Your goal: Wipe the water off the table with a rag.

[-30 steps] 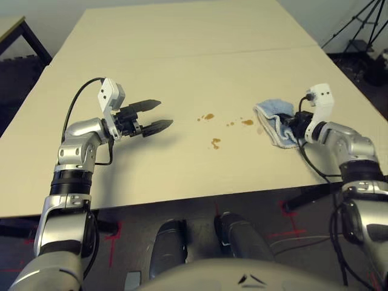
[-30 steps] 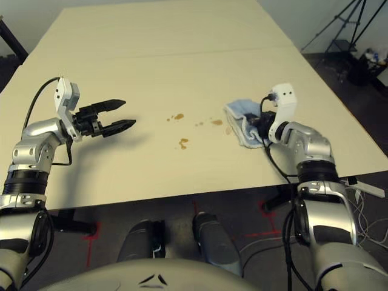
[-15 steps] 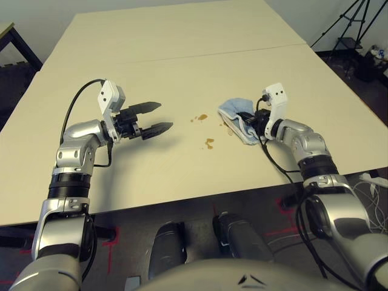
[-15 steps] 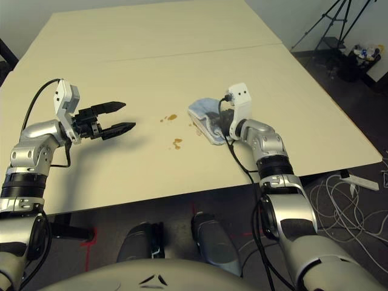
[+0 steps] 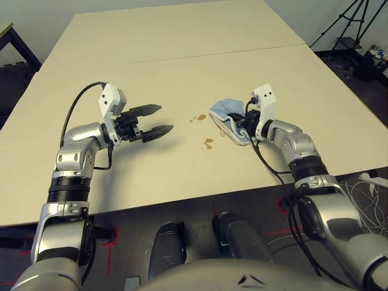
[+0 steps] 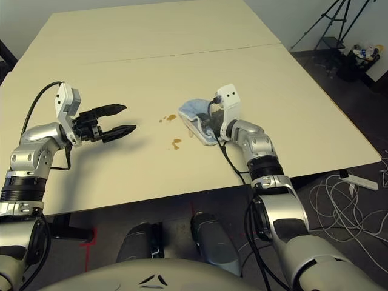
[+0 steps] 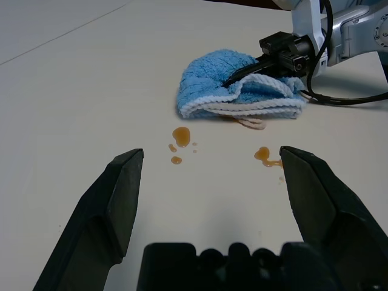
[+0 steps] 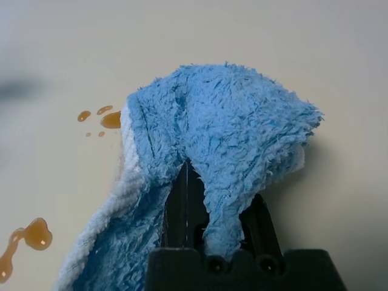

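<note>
The light blue rag [image 5: 228, 113] lies rumpled on the table [image 5: 182, 54], and my right gripper [image 8: 184, 195] is shut on it from the right, with cloth folded over the fingers. Amber water drops [image 5: 201, 117] lie just left of the rag, a cluster I also see from the left wrist [image 7: 181, 134]. Another splotch [image 5: 208, 143] lies nearer the front edge, also in the right wrist view [image 8: 36, 234]. My left gripper [image 5: 162, 119] hovers open to the left of the drops, pointing at them and holding nothing.
A thin seam [image 5: 182, 56] crosses the tabletop behind the arms. A dark-framed side table [image 5: 13, 36] stands at the far left and a black tripod [image 5: 354, 24] at the back right. Cables and a power strip [image 6: 357, 180] lie on the floor to the right.
My right gripper has dragged the rag leftward across the table toward the drops. The small drops that lay nearest the rag no longer show. The left arm has held its place.
</note>
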`<state>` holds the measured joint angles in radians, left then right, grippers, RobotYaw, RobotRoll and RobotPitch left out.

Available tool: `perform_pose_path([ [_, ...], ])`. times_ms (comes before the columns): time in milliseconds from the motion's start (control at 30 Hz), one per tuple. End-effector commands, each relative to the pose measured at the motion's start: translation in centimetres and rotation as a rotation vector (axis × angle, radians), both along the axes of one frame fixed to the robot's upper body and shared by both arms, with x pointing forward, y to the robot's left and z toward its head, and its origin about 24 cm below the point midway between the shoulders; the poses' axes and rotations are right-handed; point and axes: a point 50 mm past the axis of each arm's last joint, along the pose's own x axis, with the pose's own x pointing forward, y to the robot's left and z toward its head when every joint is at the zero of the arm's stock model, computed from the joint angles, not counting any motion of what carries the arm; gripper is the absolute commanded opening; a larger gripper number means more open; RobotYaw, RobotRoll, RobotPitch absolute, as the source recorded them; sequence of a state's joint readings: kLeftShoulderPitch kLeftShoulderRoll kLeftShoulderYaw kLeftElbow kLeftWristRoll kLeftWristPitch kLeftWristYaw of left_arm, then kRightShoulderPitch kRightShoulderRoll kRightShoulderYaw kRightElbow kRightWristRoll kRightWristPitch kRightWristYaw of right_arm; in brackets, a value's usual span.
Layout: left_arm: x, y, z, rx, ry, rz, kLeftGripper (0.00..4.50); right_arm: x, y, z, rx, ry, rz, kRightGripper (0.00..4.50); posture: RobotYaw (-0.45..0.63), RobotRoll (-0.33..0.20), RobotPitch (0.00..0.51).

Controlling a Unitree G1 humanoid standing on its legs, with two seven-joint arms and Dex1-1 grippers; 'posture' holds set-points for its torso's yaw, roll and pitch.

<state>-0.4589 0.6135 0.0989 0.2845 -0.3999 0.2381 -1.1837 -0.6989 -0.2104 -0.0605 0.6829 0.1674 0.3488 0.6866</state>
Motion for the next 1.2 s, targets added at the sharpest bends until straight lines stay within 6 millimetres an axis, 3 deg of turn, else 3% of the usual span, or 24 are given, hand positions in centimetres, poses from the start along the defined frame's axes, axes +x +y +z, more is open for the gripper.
perform_pose_path([
  [33, -0.1, 0.1, 0.0, 0.001, -0.002, 0.003, 4.5, -0.2, -4.3, -1.0, -0.054, 0.069, -0.133, 0.02, -0.21, 0.0, 0.104],
  [167, -0.4, 0.7, 0.2, 0.025, 0.009, -0.016, 4.5, -0.7, -8.9, 0.5, -0.083, 0.056, -0.202, 0.02, -0.21, 0.0, 0.107],
  [267, -0.3, 1.6, 0.6, 0.055, 0.009, -0.011, 4.5, -1.6, -11.1, 2.1, -0.086, 0.048, -0.199, 0.02, -0.2, 0.0, 0.11],
  [467, -0.3, 2.3, 0.8, 0.068, 0.009, -0.009, 4.5, -4.0, -12.1, 4.0, -0.04, 0.081, -0.149, 0.02, -0.2, 0.0, 0.113],
  [600, -0.3, 2.2, 0.4, 0.067, 0.015, -0.013, 4.5, -6.0, -10.1, 3.8, 0.013, 0.145, -0.066, 0.02, -0.21, 0.0, 0.118],
  [700, -0.3, 2.0, 0.2, 0.066, 0.019, -0.017, 4.5, -7.2, -7.7, 2.6, 0.036, 0.198, 0.001, 0.02, -0.21, 0.0, 0.121],
  [767, -0.3, 2.0, 0.2, 0.067, 0.019, -0.018, 4.5, -7.6, -6.5, 1.9, 0.046, 0.219, 0.018, 0.02, -0.21, 0.0, 0.119],
  [900, -0.2, 2.1, 0.3, 0.068, 0.016, -0.02, 4.5, -8.5, -2.1, -0.4, 0.082, 0.269, 0.086, 0.02, -0.19, 0.0, 0.12],
  [1200, -0.7, 2.5, 0.2, 0.072, 0.016, -0.013, 4.5, -10.3, 3.7, -2.3, 0.119, 0.345, 0.25, 0.02, -0.17, 0.0, 0.13],
])
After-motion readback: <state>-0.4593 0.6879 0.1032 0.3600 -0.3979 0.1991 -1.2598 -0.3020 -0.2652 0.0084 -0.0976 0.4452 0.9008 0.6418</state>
